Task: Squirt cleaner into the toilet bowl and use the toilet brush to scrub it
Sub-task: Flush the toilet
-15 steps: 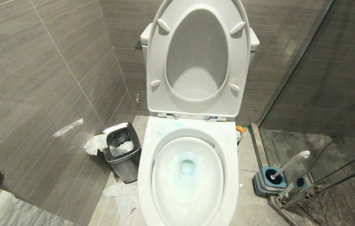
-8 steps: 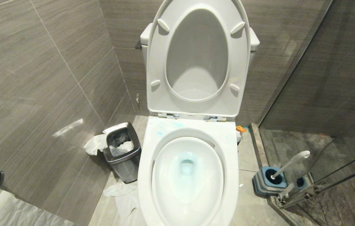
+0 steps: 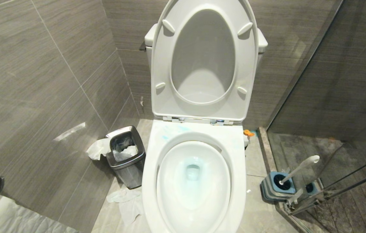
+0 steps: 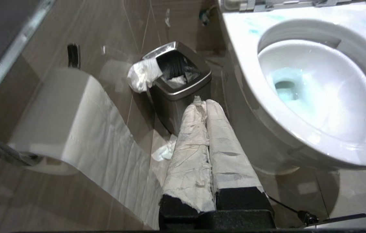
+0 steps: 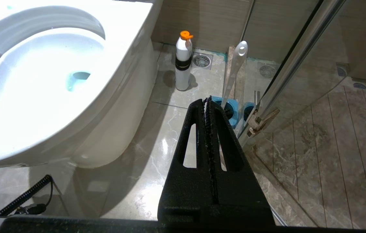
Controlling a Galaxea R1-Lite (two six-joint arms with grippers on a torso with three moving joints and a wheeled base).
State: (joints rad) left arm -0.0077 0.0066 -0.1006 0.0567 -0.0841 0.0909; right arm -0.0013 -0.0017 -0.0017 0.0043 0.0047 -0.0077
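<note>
Sitting in the middle of the head view: the toilet bowl (image 3: pixel 193 181), seat and lid standing up. Showing pale blue cleaner (image 3: pixel 193 163) in the water and as smears on the back rim. Standing at the lower right, in its blue holder (image 3: pixel 275 185) beside the glass door: the toilet brush (image 3: pixel 297 169), handle leaning up. Left gripper (image 4: pixel 202 103), wrapped in paper, pressing its jaws together on nothing near the bin (image 4: pixel 178 87). Right gripper (image 5: pixel 208 100) keeping jaws squeezed together too, empty, near a white bottle (image 5: pixel 183 63).
</note>
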